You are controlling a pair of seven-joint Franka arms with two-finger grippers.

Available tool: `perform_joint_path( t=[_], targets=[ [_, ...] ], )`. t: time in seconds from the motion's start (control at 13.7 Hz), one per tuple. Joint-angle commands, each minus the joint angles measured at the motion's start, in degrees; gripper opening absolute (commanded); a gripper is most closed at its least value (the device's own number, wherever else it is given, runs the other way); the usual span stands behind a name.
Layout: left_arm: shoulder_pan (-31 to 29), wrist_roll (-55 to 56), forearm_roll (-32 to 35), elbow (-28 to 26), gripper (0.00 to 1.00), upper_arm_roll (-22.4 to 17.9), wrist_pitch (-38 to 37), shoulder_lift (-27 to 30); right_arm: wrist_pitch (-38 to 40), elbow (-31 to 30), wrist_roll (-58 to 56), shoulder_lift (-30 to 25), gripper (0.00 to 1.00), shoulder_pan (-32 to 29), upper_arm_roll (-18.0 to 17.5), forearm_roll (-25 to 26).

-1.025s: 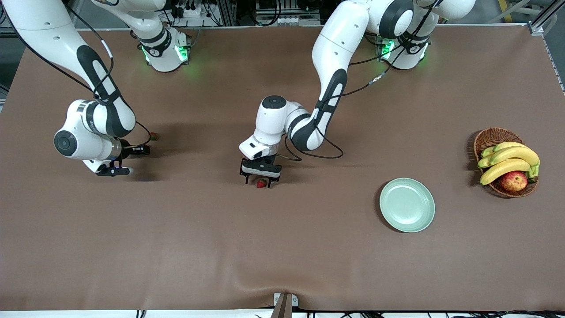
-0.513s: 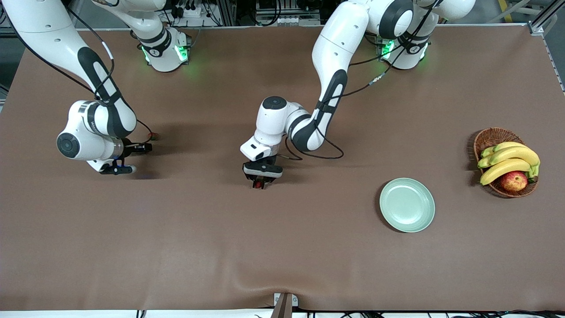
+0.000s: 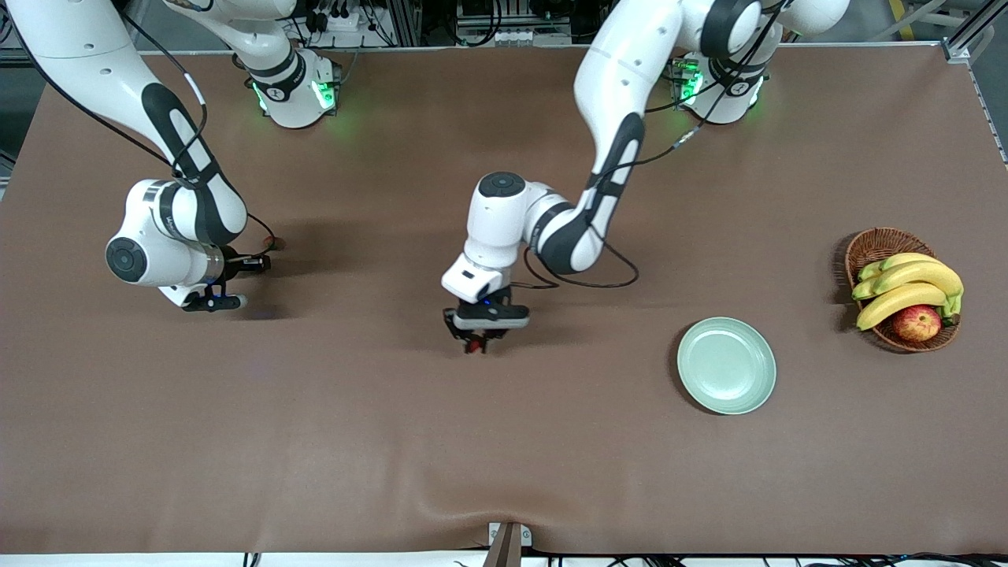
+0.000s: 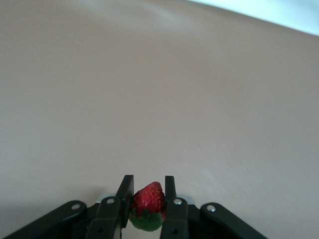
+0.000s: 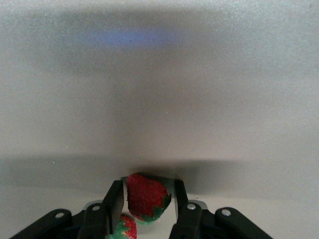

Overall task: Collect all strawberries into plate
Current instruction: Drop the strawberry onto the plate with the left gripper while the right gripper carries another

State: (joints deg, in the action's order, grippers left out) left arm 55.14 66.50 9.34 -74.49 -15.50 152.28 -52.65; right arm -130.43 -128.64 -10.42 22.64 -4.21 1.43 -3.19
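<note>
My left gripper point(image 3: 475, 342) is shut on a small red strawberry point(image 4: 148, 205) with a green top and holds it just over the middle of the table. The pale green plate point(image 3: 726, 365) lies empty toward the left arm's end. My right gripper point(image 3: 264, 255) is low at the right arm's end, lying sideways and open. A second strawberry point(image 5: 146, 196) sits between its fingers point(image 5: 112, 204), with a small gap on one side; it is hidden in the front view point(image 3: 276, 244). A third strawberry point(image 5: 125, 229) shows partly beside one finger.
A brown wicker basket point(image 3: 874, 244) with bananas point(image 3: 906, 287) and a red-yellow apple point(image 3: 917, 323) stands near the left arm's end, beside the plate. The brown table cover has a raised wrinkle point(image 3: 472, 516) at the edge nearest the front camera.
My left gripper shut on the strawberry that lay between its fingers, then moved a little toward the plate with it. My right gripper crept slightly toward its strawberry.
</note>
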Motion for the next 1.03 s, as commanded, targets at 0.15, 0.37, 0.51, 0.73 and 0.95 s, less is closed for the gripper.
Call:
perform_joint_path(
  t=[0.15, 0.37, 0.51, 0.73, 0.95],
  targets=[
    [-7.05, 0.74, 0.68, -4.35, 0.00, 0.64, -17.78, 10.98, 0.17, -0.65, -0.21, -1.45, 0.17, 0.08, -0.11, 0.99],
    [-12.94, 0.91, -2.55, -4.35, 0.00, 0.73, -25.25, 13.01, 1.05, 1.10, -0.12, -2.59, 0.05, 0.95, -0.11, 0.99],
    [-17.15, 0.30, -3.54, -4.35, 0.00, 0.64, -28.17, 13.36, 4.29, 4.69, -0.12, -3.21, 0.02, 2.26, -0.20, 0.64],
    [-22.61, 0.21, -3.72, -4.88, 0.00, 0.91, -28.36, 13.11, 8.61, 12.25, 4.68, -3.12, 0.00, 8.14, -0.20, -0.06],
    [-26.92, -0.40, -4.41, -7.51, 0.00, 1.17, -28.36, 12.75, 8.09, 16.83, 21.36, -0.85, 0.00, 17.45, -0.20, -0.15]
  ],
)
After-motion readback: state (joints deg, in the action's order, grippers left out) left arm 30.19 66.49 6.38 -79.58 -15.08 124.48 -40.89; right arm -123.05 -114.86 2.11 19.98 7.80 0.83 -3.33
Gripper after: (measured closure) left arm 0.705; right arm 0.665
